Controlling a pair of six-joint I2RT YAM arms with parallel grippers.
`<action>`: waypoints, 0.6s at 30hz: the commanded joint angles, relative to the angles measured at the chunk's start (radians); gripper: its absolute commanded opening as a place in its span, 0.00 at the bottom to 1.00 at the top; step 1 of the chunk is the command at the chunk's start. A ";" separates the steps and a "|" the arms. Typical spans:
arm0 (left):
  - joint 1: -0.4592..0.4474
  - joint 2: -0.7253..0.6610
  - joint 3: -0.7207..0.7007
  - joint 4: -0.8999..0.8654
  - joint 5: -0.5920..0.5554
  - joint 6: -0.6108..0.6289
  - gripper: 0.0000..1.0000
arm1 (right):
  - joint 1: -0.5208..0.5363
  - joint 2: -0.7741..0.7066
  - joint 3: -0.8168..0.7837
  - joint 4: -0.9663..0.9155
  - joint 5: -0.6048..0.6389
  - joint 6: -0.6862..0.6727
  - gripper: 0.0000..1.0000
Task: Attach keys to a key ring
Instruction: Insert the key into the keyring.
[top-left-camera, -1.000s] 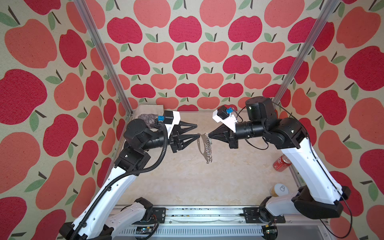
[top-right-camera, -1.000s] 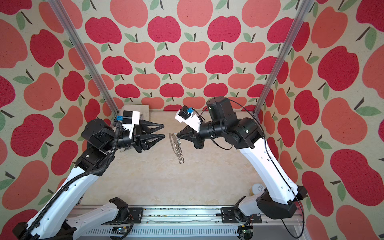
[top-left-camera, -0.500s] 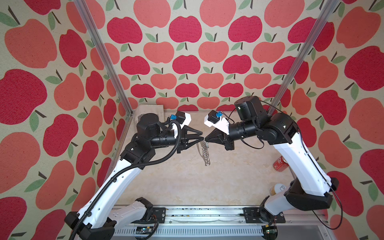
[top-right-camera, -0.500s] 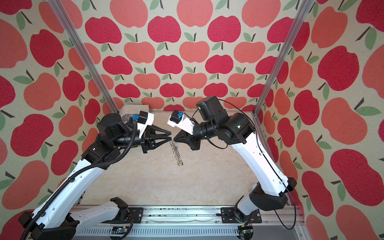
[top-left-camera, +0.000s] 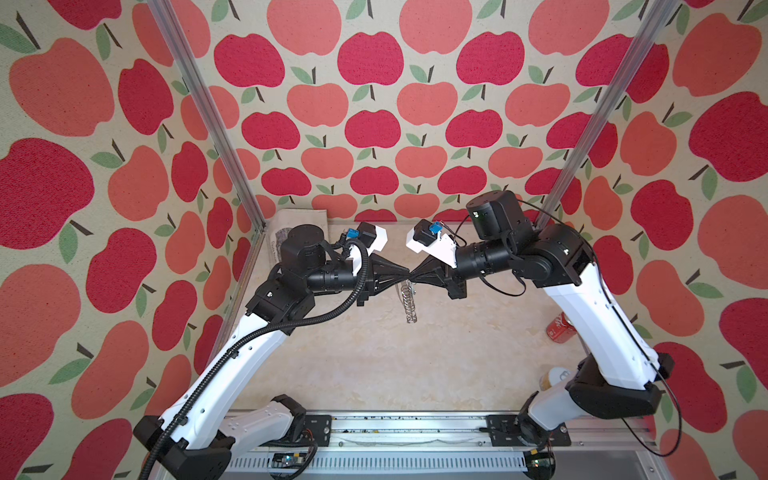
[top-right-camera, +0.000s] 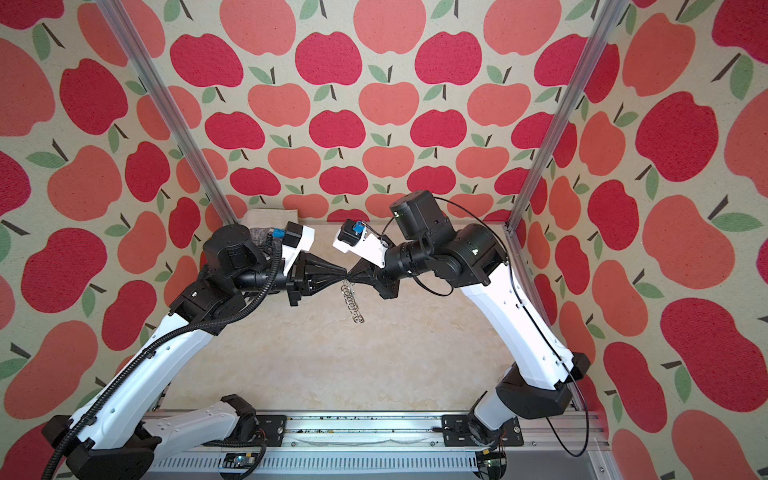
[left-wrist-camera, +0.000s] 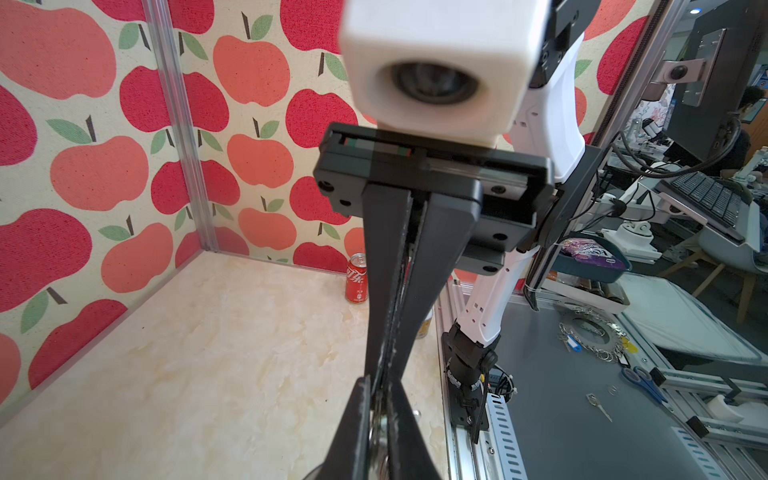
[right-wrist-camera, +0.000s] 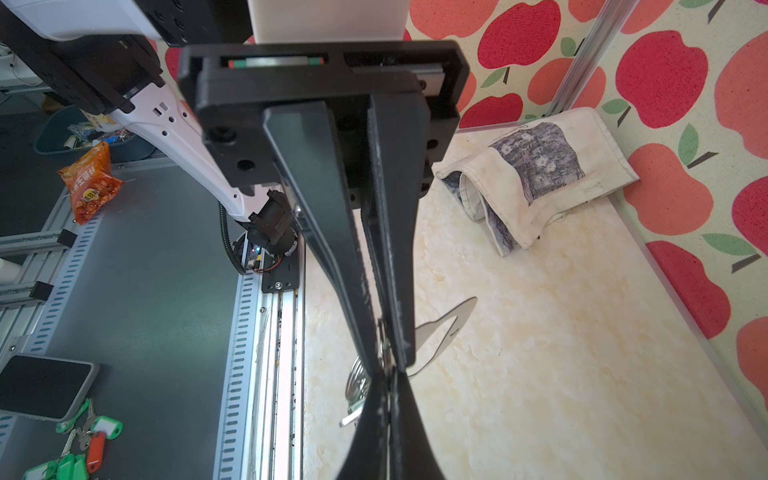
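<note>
Arms have closed in. Beyond my right arm (left-wrist-camera: 488, 291) a bin (left-wrist-camera: 590, 271) holds a purple bag (left-wrist-camera: 586, 250). Tip to tip, left fingers (top-left-camera: 399, 274) and right fingers (top-left-camera: 422, 275) pinch the key ring (top-left-camera: 409, 303).

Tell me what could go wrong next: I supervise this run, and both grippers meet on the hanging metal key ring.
1. The left gripper and right gripper are shut tip to tip on the flat grey metal key ring; an uneven pull could tear it from one grip.
2. It hangs above the beige marbled table, so a slip would drop it.
</note>
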 joint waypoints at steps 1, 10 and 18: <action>-0.011 -0.005 0.024 -0.017 0.010 0.019 0.08 | 0.011 0.000 0.029 0.012 -0.013 -0.018 0.00; -0.021 -0.015 0.013 -0.008 0.005 0.021 0.00 | 0.013 -0.003 0.024 0.033 -0.014 -0.012 0.00; -0.009 -0.088 -0.064 0.152 -0.042 -0.007 0.00 | 0.003 -0.052 -0.041 0.053 0.019 -0.003 0.26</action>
